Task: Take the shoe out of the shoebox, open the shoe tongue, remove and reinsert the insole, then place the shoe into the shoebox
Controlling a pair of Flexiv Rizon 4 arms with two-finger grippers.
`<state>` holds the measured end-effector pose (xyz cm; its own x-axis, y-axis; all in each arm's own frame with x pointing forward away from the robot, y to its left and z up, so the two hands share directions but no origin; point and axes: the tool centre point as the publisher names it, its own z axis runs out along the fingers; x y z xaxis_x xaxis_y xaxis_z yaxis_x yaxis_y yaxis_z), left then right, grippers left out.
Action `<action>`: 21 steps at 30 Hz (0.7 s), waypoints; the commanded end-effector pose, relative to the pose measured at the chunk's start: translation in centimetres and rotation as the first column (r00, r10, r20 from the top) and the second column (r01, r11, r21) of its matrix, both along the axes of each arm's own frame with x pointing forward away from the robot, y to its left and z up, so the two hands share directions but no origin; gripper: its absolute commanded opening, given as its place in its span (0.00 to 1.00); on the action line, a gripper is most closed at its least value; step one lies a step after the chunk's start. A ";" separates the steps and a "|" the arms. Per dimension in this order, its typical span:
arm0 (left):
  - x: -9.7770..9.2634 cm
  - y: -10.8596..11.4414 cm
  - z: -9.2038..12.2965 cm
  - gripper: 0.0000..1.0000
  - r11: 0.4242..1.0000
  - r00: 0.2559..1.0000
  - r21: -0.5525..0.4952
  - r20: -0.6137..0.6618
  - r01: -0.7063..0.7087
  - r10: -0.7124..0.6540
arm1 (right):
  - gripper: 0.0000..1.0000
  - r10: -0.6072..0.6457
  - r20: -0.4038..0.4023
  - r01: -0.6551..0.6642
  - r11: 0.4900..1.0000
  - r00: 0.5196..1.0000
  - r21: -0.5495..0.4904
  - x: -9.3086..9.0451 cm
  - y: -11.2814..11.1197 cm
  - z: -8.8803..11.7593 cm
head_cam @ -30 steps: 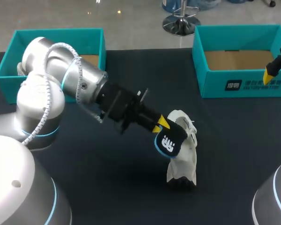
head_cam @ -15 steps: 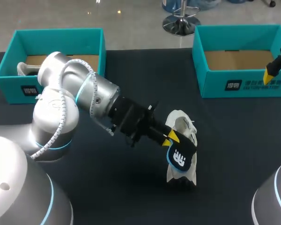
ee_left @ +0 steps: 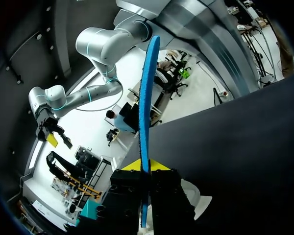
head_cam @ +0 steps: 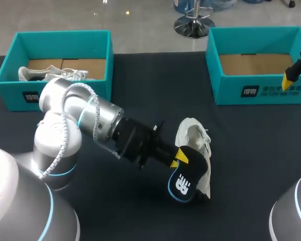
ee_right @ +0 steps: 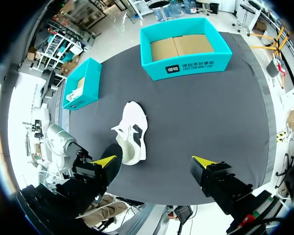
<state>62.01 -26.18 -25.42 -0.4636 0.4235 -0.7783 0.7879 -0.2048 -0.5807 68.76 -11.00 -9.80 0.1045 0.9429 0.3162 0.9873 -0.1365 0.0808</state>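
The left gripper (head_cam: 179, 159) is clamped on the insole (head_cam: 183, 185), which in the left wrist view runs edge-on between its two fingers. The insole hangs low against the near side of the white shoe (head_cam: 204, 168), not inside it. The shoe rests on the table (head_cam: 251, 150), well apart from the right shoebox (head_cam: 231, 93). The right gripper (head_cam: 291, 79) hangs high over the table, short of that box, with its fingers wide apart and empty. The step in hand is judged to be reinsertion. Raise the insole above the shoe opening and align its long axis with the shoe. Lead with the free end at a shallow angle and slide it toward the toe. The shoe is unrestrained and may slide or tip, so steady it with the right gripper. Release only once the insole lies flat.
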 end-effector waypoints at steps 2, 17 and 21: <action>-0.4 -0.4 -1.4 0.00 1.000 1.000 -0.005 0.003 -0.005 0.005 | 1.00 0.000 -0.007 0.000 1.000 1.000 -0.002 0.3 0.1 0.1; -0.2 0.0 -2.9 0.00 1.000 1.000 0.000 0.002 -0.022 0.022 | 1.00 0.000 -0.007 0.000 1.000 1.000 -0.002 0.3 0.1 0.1; -0.1 0.0 -3.0 0.00 1.000 1.000 0.001 0.002 -0.026 0.026 | 1.00 0.000 -0.007 0.000 1.000 1.000 -0.002 0.3 0.1 0.1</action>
<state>61.91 -26.06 -28.23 -0.4730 0.4157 -0.7768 0.7931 -0.1832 -0.5809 68.74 -11.02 -9.80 0.1049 0.9426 0.3172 0.9873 -0.1370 0.0806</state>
